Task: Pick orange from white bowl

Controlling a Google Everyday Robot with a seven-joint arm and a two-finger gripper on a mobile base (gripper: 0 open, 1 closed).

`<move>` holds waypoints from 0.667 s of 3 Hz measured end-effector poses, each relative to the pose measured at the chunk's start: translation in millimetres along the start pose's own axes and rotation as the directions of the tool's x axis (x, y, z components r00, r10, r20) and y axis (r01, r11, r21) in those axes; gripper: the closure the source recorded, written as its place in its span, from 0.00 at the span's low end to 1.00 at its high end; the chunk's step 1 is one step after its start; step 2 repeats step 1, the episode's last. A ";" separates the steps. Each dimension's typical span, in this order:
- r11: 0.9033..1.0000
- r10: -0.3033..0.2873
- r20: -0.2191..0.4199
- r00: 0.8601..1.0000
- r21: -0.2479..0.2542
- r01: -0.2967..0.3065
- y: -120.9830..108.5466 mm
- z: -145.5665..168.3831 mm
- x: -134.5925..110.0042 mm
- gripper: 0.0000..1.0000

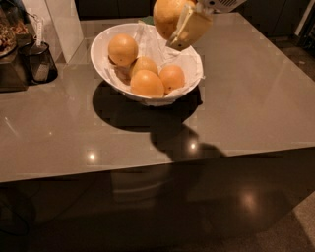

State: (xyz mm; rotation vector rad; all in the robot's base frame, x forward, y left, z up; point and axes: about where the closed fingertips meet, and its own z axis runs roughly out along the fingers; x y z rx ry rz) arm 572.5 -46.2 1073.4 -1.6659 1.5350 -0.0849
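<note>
My gripper (178,22) is at the top of the camera view, shut on a large yellow-orange orange (166,15) and holding it in the air above the back right part of the white bowl (101,59). A pale finger (189,30) covers the fruit's right side. The bowl is wide, lined with crinkled white paper, and stands on the grey-brown table. Several more oranges lie in it: one at the back left (122,49), one in the middle (144,64), one at the front (146,83), and a smaller, deeper-orange one at the right (172,78).
A dark cup with a utensil (39,61) and a dark box (10,64) stand at the table's left edge. A white panel (61,24) rises behind them. The table's front edge (147,165) runs across the middle of the view.
</note>
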 end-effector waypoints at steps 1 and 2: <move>1.000 0.000 0.000 1.000 0.000 0.000 0.0 0.0 0.0 1.00; 1.000 0.000 0.000 1.000 0.000 0.000 0.0 0.0 0.0 1.00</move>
